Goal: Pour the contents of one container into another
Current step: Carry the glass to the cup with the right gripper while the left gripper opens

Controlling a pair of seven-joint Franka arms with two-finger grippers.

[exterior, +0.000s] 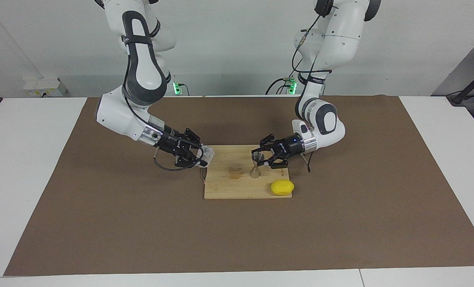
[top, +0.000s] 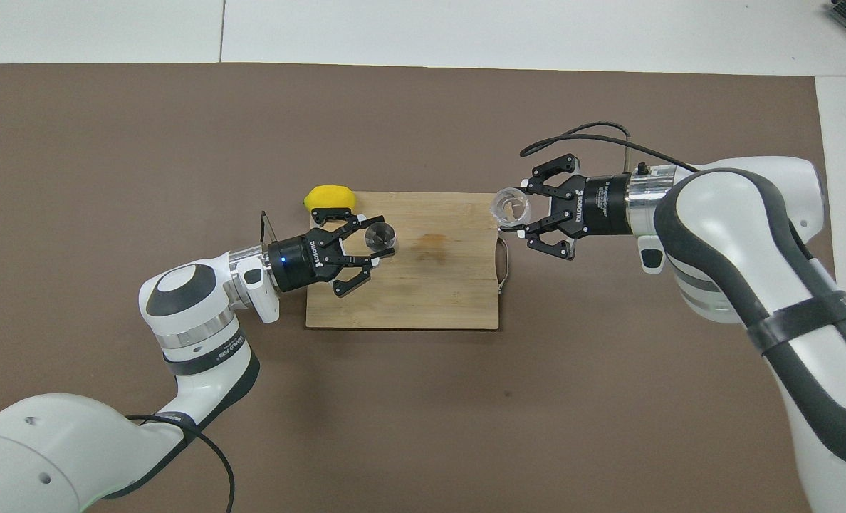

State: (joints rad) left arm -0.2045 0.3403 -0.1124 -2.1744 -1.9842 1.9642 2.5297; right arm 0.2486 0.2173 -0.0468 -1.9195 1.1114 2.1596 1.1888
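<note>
Here, jigger [exterior: 255, 166] upright on board [exterior: 229, 187], left gripper [exterior: 261, 158] letting it go, right gripper [exterior: 202, 156] clamping cup [exterior: 207, 153].

materials and finishes, table scene

table [exterior: 29, 167]: white, smooth, faint sheen; covered by a brown paper-like sheet [exterior: 340, 223], matt and flat. cutting board [exterior: 237, 187]: pale wood with visible strip grain, unvarnished look, one darker stain near its middle. cup [top: 511, 207]: clear, glassy, glossy. jigger [exterior: 256, 165]: silvery metal, polished and reflective. lemon [exterior: 282, 187]: yellow, smooth skin with a soft sheen, possibly plastic. left tool [exterior: 263, 157] and right tool [exterior: 202, 154]: black matt links, looking like plastic or coated metal. arm shells: glossy white with dark grey panels and bright metal wrist rings.
</note>
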